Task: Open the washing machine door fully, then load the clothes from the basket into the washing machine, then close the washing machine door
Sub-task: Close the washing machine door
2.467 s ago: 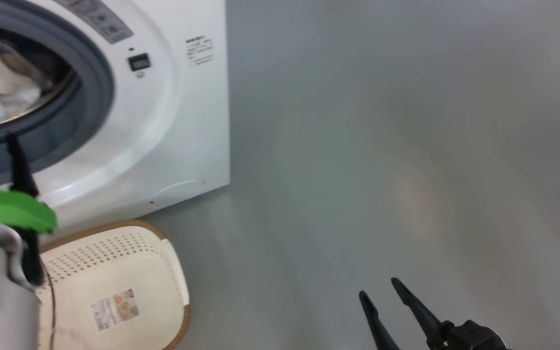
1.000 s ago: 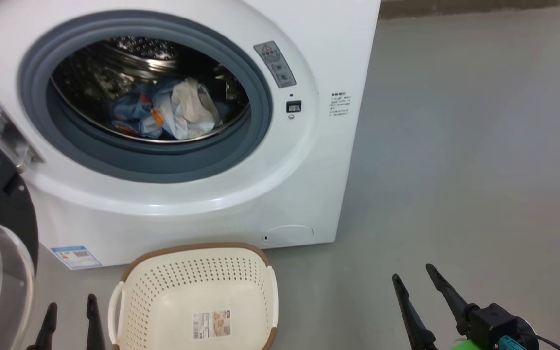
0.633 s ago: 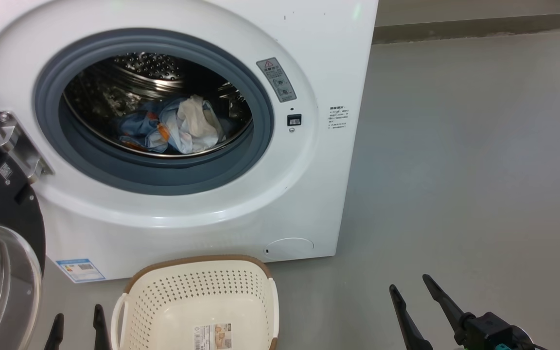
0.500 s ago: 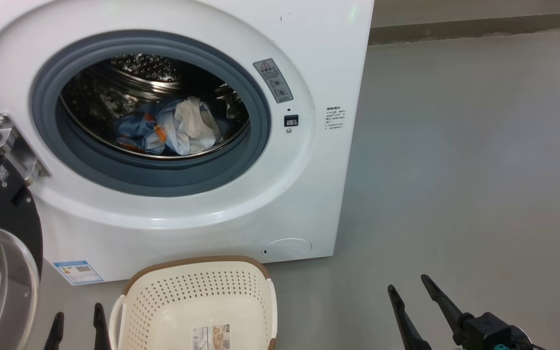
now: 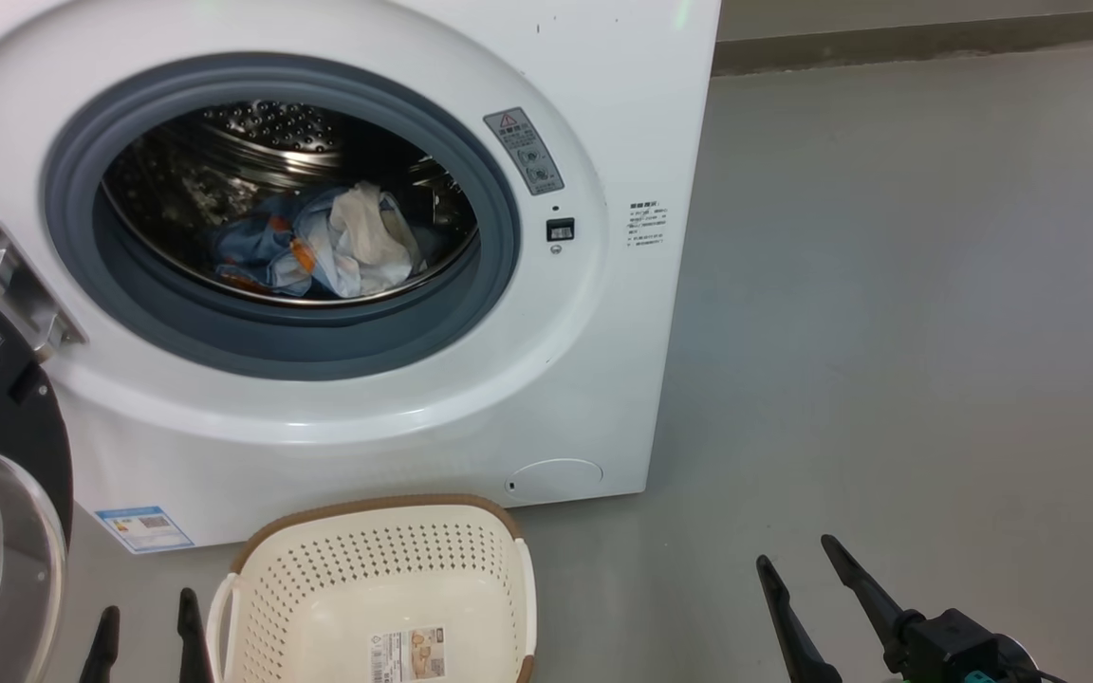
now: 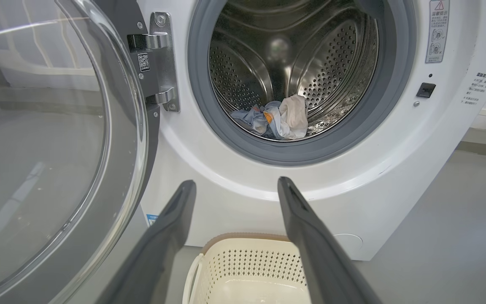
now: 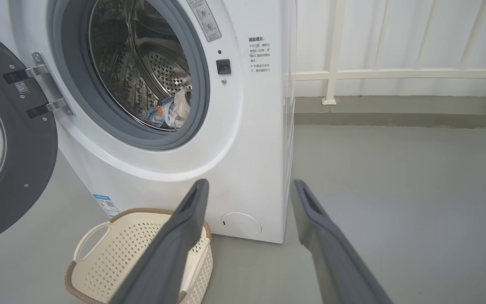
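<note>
Left gripper (image 5: 148,607) slightly higher than before, beside basket (image 5: 366,562); door (image 5: 6,408) partly off-frame (both pairs of jaws apart).

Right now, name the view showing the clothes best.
The head view: the clothes lie largest there, blue, orange and cream distinct. Left wrist view shows them smaller; right wrist view, smaller still, at an angle.

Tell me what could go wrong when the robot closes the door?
The washing machine door hangs open beside the open left gripper; a push could slip off its glass. The basket sits before the washing machine, so that gripper might knock it. The clothes lie near the gasket and might catch.
</note>
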Controlling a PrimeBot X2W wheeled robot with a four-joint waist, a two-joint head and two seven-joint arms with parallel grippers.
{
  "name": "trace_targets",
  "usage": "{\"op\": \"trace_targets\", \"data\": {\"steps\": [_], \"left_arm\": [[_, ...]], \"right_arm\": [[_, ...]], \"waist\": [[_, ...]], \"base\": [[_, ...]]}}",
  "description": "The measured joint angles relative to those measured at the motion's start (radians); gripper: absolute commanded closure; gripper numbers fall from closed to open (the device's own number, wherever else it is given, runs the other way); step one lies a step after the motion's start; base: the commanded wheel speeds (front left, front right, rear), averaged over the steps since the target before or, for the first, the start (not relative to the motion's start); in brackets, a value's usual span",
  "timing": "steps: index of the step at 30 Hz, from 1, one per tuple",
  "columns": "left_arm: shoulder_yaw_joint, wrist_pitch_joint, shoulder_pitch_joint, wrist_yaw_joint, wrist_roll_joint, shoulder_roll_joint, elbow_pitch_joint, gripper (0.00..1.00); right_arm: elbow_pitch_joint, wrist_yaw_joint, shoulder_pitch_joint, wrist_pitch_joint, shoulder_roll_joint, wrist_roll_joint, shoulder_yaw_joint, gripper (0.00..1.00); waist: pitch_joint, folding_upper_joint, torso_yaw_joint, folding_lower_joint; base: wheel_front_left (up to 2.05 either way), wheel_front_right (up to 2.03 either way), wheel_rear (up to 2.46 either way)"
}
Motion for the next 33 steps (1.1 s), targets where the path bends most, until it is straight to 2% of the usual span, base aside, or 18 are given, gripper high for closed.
{"op": "trace_targets", "data": {"steps": [9, 23, 33], "left_arm": [[0.018, 0.000, 0.000, 0.007, 0.020, 0.000, -0.005, 0.00], [0.029, 0.000, -0.001, -0.002, 0.020, 0.000, -0.008, 0.00], [0.040, 0.000, -0.001, -0.009, 0.020, 0.000, -0.011, 0.00]], "right_arm": [[-0.001, 0.000, 0.000, 0.000, 0.000, 0.000, -0.001, 0.00], [-0.008, 0.000, 0.000, 0.000, 0.000, 0.001, -0.003, 0.00], [-0.009, 0.000, -0.001, 0.000, 0.000, 0.001, -0.003, 0.00]], "waist": [[0.009, 0.0000, -0.003, -0.0001], [0.025, 0.0000, 0.002, 0.0000], [0.032, 0.0000, 0.001, 0.0000]], "base": [[-0.42, 0.42, 0.00], [-1.41, 1.41, 0.00], [-0.26, 0.26, 0.00]]}}
